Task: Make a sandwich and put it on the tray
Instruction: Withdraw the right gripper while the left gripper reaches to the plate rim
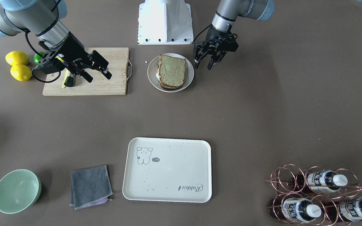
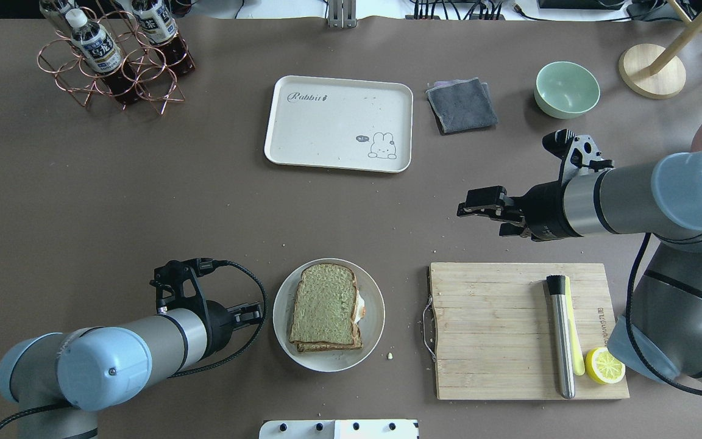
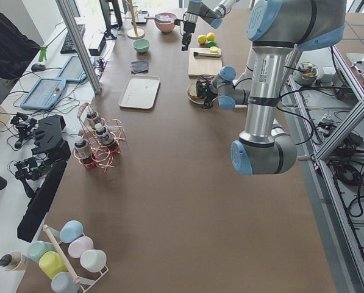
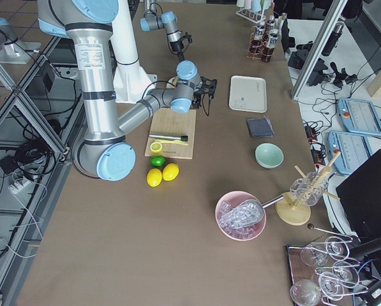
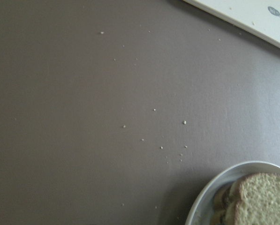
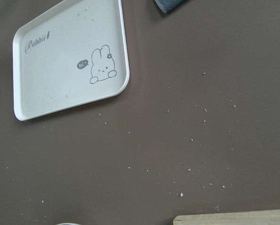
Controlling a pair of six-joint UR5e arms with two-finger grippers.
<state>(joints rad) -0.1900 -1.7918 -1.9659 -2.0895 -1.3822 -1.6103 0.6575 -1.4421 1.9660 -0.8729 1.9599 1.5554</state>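
The tray (image 1: 168, 185) lies nearest the front-facing camera. It is bare but for crumbs and is flanked by a grey cloth (image 1: 90, 186) and a rack of bottles (image 1: 319, 194). The sandwich (image 1: 172, 72) is found well apart from it, stacked on a round plate (image 1: 152, 80). One slice is laid over the other, and a sliver of egg (image 2: 360, 311) can be seen at one edge. The making may therefore be judged done, while the move to the tray is not yet made.

The left hand (image 1: 203, 65) is held low over the table (image 1: 262, 119), just beside the plate. Its fingers are spread to a middling gap and nothing is held between them. The plate lies just to this hand's right, so the sandwich could be reached by a short sideways move. The tray lies well ahead of this hand and to its right.

The right hand (image 2: 479, 218) is held over bare table just beyond the board (image 2: 497, 329), with its fingers parted and empty. It is probably placed there to be out of the way. From it the tray lies ahead and to the left.

The stack is judged loose. The top slice or the egg could be slid off by a pinch at one edge, so a grip across both slices may be called for.
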